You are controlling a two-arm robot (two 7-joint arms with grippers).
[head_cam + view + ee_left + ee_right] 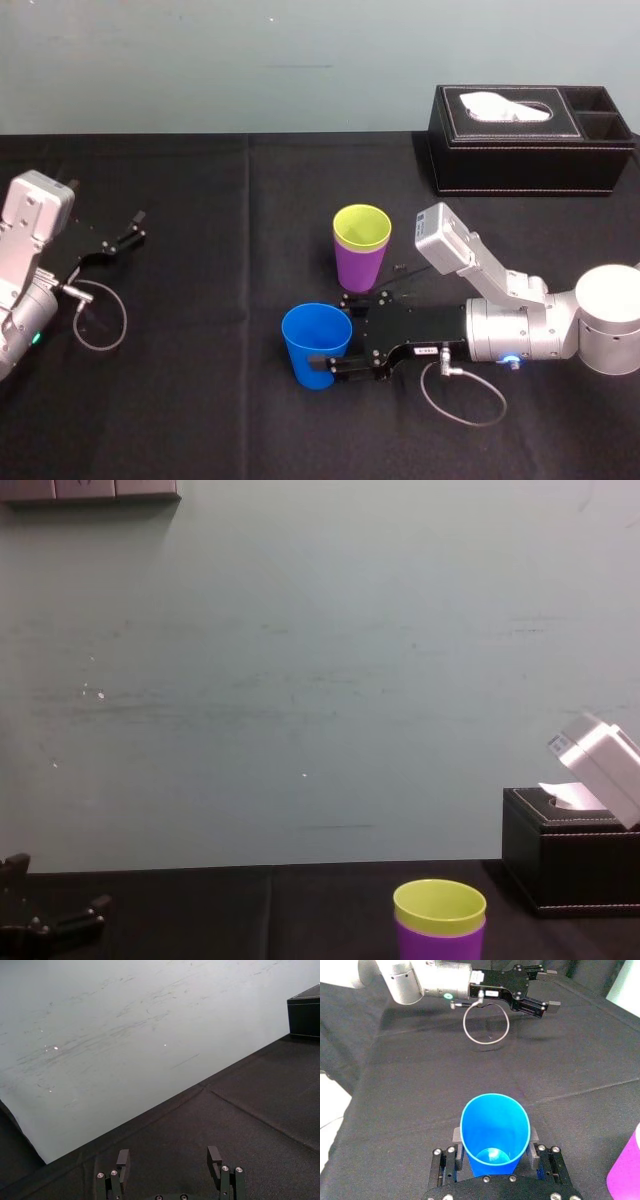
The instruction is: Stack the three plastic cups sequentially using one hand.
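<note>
The bright blue cup (316, 345) stands upright on the black cloth at front centre. My right gripper (332, 332) reaches in from the right and is shut on it, one finger on each side. In the right wrist view both pads (457, 1135) press the blue cup (494, 1132), whose rim looks slightly squeezed. Behind it the yellow-green cup (362, 228) sits nested in the purple cup (360, 268), also seen in the chest view as the yellow-green cup (440, 905) over the purple cup (440, 942). My left gripper (138, 226) rests open at the far left.
A black tissue box (530, 140) stands at the back right of the table. The purple cup (625, 1175) stands close beside my right gripper. A cable loop (100, 320) hangs under the left wrist, and another cable loop (460, 395) hangs under the right.
</note>
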